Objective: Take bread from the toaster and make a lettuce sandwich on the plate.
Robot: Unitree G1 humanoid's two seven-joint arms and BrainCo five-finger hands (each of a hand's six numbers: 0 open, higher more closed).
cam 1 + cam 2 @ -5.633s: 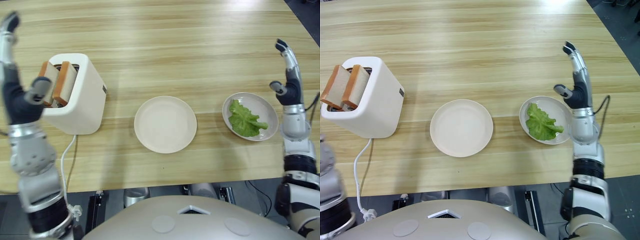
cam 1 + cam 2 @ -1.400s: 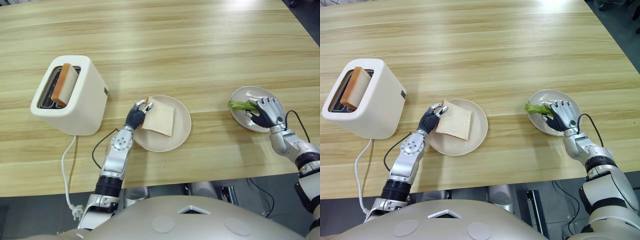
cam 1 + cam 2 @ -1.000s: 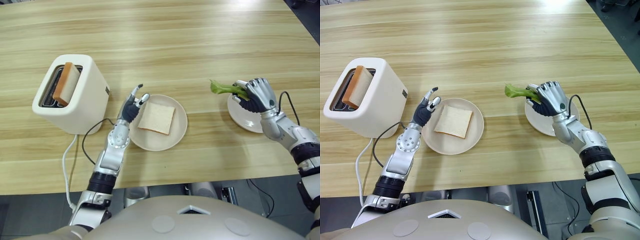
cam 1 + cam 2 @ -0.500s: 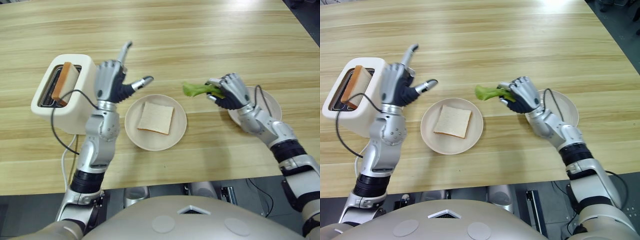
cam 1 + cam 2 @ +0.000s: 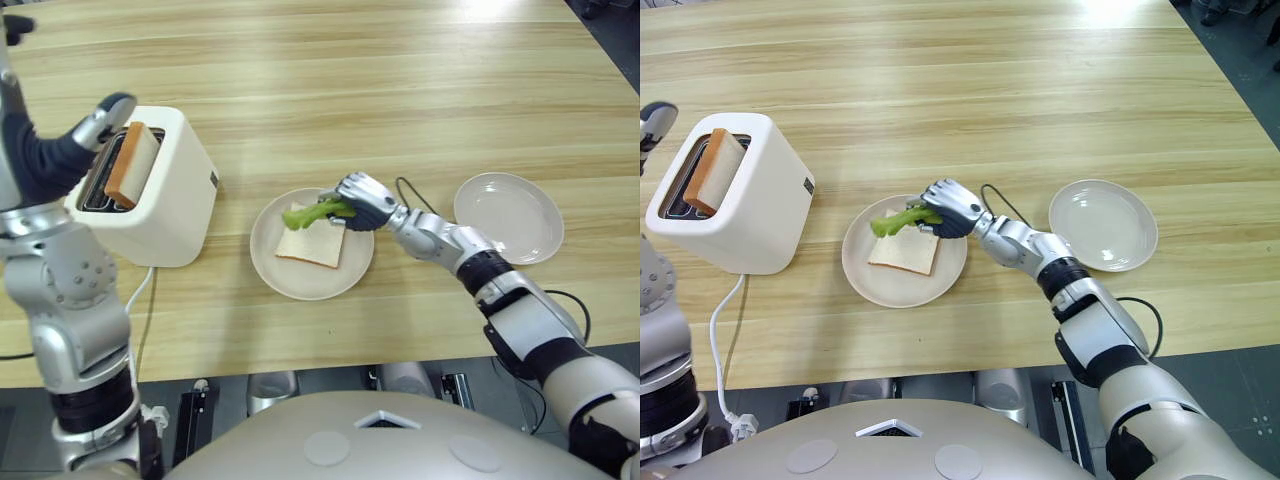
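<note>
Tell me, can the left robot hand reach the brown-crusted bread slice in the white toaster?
Likely yes: the left robot hand hangs open beside the white toaster, with nothing between it and the brown-crusted bread slice sticking up.

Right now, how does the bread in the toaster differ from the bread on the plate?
The toaster bread stands on edge in its slot; the plate bread lies flat. The right hand holds lettuce over the plate bread; nothing covers the toaster bread. Both are single square slices.
</note>
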